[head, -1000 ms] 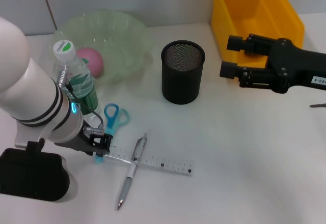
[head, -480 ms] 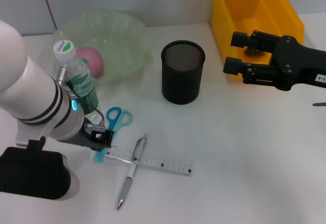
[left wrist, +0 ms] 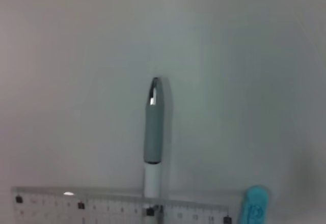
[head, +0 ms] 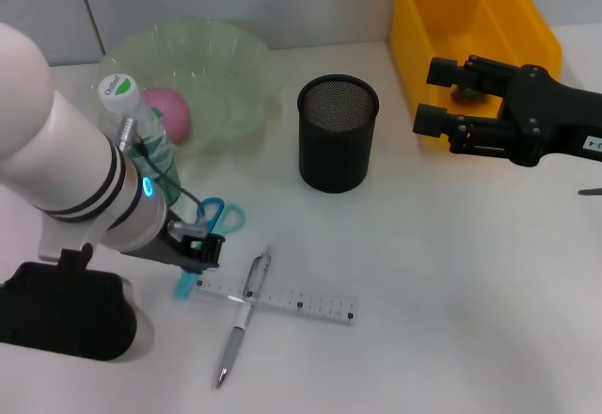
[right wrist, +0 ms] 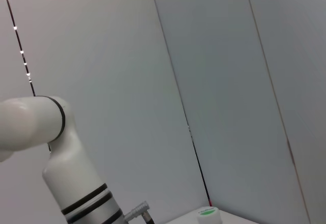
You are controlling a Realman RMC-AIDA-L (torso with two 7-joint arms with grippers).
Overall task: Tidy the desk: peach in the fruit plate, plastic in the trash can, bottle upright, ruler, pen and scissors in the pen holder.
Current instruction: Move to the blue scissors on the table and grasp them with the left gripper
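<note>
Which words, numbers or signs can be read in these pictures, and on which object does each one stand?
Bottle cap: a green leaf sign with small lettering, too small to read.
Ruler: black graduation marks and digits, too blurred to read.
Label on the right arm: dark characters cut off at the picture's edge, not readable.
Nothing else bears text.

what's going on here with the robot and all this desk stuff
The left tool is down at the desk over the blue-handled scissors, next to the clear plastic ruler and the grey and white pen lying across it. The right tool hangs by the yellow plastic bin. The pink peach already lies in the pale green bowl, the green-labelled bottle stands upright, and the black mesh pen holder awaits the stationery.
</note>
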